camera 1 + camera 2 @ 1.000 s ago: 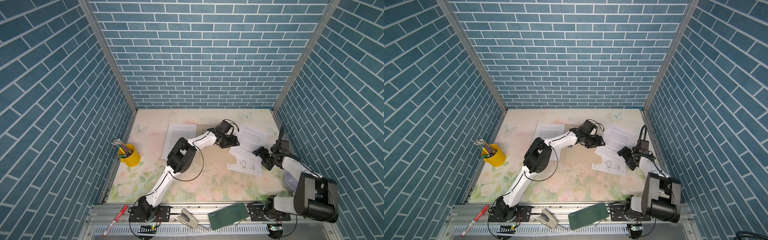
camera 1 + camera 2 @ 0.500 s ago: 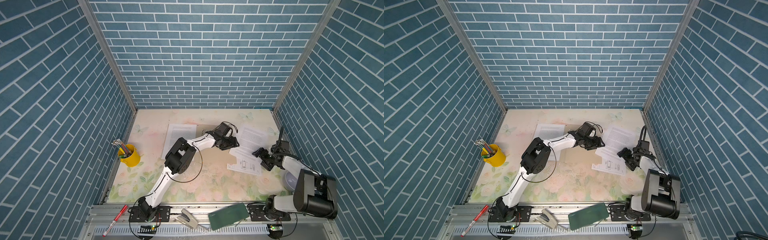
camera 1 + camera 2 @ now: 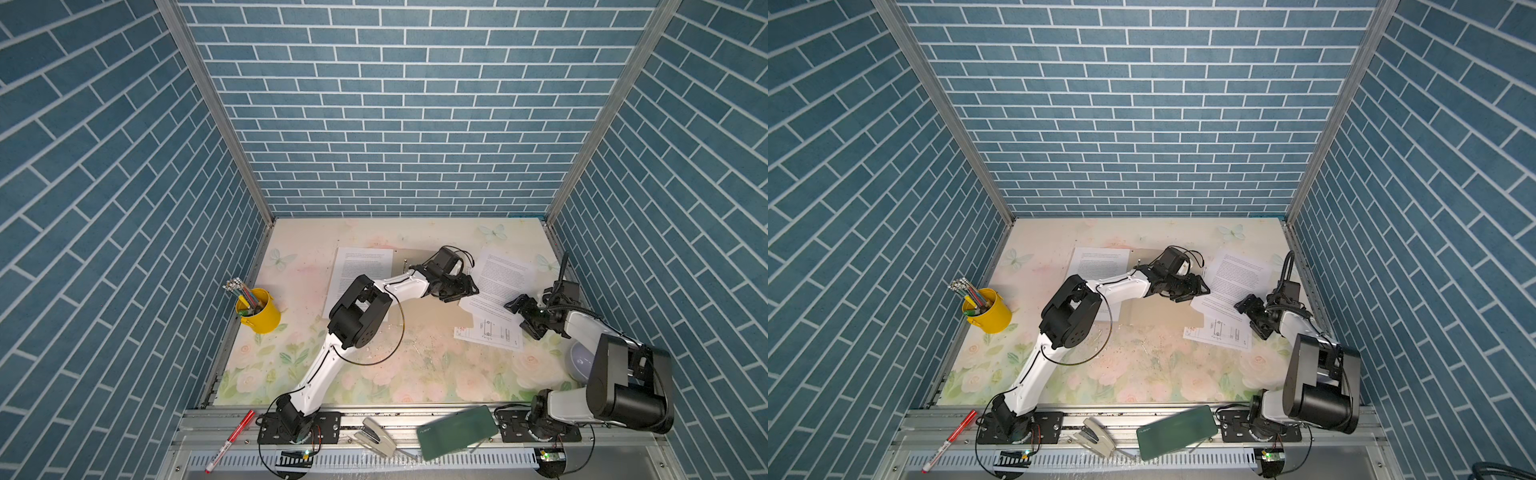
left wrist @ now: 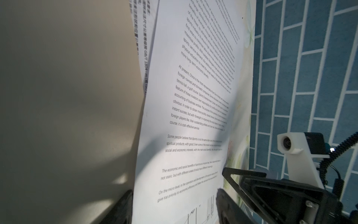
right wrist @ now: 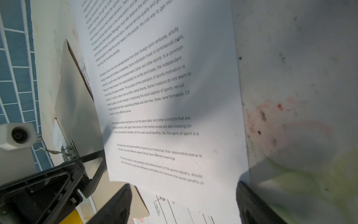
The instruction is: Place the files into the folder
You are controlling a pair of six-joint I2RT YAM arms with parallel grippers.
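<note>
Left gripper [image 4: 173, 201]: jaws apart, edge of the text sheet [image 4: 193, 97] between them, folder [image 4: 67, 97] beside one finger.
Right gripper [image 5: 183, 194]: jaws wide apart, same sheet between them, drawing sheet [image 5: 184, 213] partly beneath it.
Third sheet [image 3: 361, 266]: well to the left of left jaws.
In the way: the grippers face each other across the sheet.
Yellow cup [image 3: 262, 318]: well apart.

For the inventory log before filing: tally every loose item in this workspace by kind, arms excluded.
White paper sheets: 3
Tan folder: 1
Yellow pencil cup: 1
Red marker: 1
Stapler: 1
Green case: 1
Pale bowl, half hidden: 1
Total: 9
</note>
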